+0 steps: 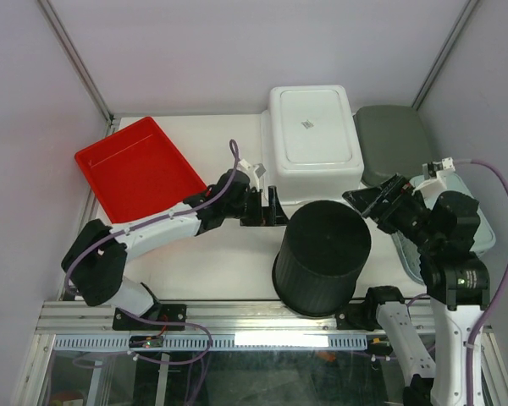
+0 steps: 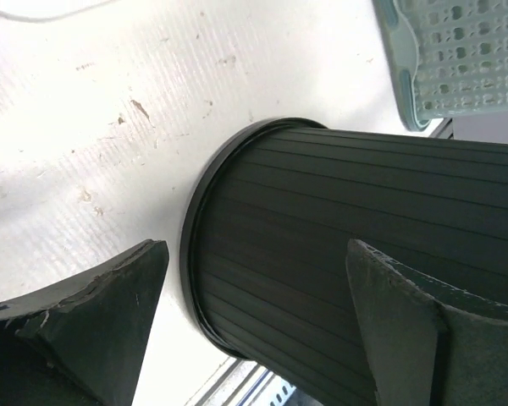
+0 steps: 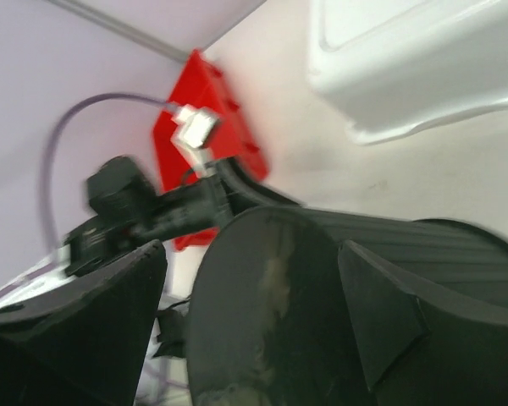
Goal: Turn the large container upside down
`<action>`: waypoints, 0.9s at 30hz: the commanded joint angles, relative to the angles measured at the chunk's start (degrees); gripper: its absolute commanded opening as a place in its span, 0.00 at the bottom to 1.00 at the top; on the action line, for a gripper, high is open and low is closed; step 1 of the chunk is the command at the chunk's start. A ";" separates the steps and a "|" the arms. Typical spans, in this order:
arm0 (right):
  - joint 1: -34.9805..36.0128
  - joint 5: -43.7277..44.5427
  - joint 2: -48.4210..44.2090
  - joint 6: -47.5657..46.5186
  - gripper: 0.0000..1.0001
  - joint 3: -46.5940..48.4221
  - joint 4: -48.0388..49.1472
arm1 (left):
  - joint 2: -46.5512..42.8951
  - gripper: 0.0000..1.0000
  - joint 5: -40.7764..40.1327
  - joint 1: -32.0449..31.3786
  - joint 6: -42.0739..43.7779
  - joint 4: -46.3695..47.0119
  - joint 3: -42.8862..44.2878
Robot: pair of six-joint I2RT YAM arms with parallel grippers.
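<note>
Your left hand (image 1: 269, 207) is spread wide just beside the black container (image 1: 322, 254), not gripping it. Your right hand (image 1: 372, 200) is wide too, up by the flat top end. The container stands between them, rim down on the bench (image 1: 220, 262).

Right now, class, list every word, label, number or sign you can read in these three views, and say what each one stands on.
No text can be read in any view.
A small dark mark on the white tub: too small to read.
The black container and red tray: no lettering shows.
</note>
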 commanded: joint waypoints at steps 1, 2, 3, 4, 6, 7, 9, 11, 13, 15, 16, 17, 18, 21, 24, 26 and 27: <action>0.33 13.11 5.48 -16.41 0.87 11.94 -14.15 | -10.41 0.91 -5.84 -0.20 5.65 -8.44 4.17; 0.27 16.25 6.26 -17.53 0.87 12.98 -16.15 | -12.24 0.93 -7.20 -0.19 6.46 -10.83 4.42; 0.30 18.99 6.86 -18.29 0.87 13.24 -17.52 | -13.88 0.94 -8.55 -0.19 7.26 -13.07 4.49; 0.31 20.75 7.22 -18.66 0.87 13.12 -18.39 | -15.63 0.95 -9.58 -0.19 8.07 -15.04 4.42; 0.36 22.16 7.12 -18.30 0.86 11.36 -19.16 | -18.65 0.96 -6.93 -0.22 10.84 -16.50 2.92; 0.37 21.91 6.93 -17.86 0.85 10.02 -19.20 | -19.94 0.95 -3.07 -0.22 12.30 -16.77 1.87; 0.32 20.09 6.41 -17.06 0.82 7.51 -18.93 | -21.77 0.95 3.22 -0.34 14.25 -17.63 0.15; 0.36 18.05 5.66 -16.70 0.80 5.91 -18.71 | -23.08 0.95 7.24 -0.57 14.69 -19.22 -0.87; 0.33 16.94 4.82 -16.62 0.76 5.29 -18.89 | -24.42 0.94 11.06 -1.39 14.36 -20.29 -1.85; 0.32 16.86 4.15 -16.61 0.72 4.91 -18.98 | -25.43 0.94 15.30 -2.41 13.77 -20.28 -2.76; 0.34 17.33 3.98 -16.68 0.70 4.68 -19.05 | -25.56 0.94 16.77 -3.10 13.54 -20.24 -3.05; 0.33 17.79 3.89 -16.74 0.67 4.27 -19.02 | -25.32 0.94 18.02 -3.88 13.32 -20.15 -3.23; 0.31 17.92 3.91 -16.76 0.64 3.87 -18.73 | -24.76 0.94 19.46 -4.82 13.39 -19.88 -3.28; 0.33 17.16 4.02 -16.64 0.58 2.37 -16.88 | -21.14 0.93 21.95 -7.86 12.77 -16.03 -3.37; 0.34 17.07 4.38 -16.25 0.54 1.80 -15.57 | -17.00 0.93 22.98 -9.18 11.29 -11.08 -2.22; 0.36 17.72 4.35 -15.95 0.53 1.82 -14.49 | -14.78 0.94 22.10 -9.24 10.10 -8.01 -1.22; 0.37 18.03 4.24 -15.73 0.52 1.92 -13.83 | -13.68 0.94 22.25 -9.25 9.35 -6.03 -0.93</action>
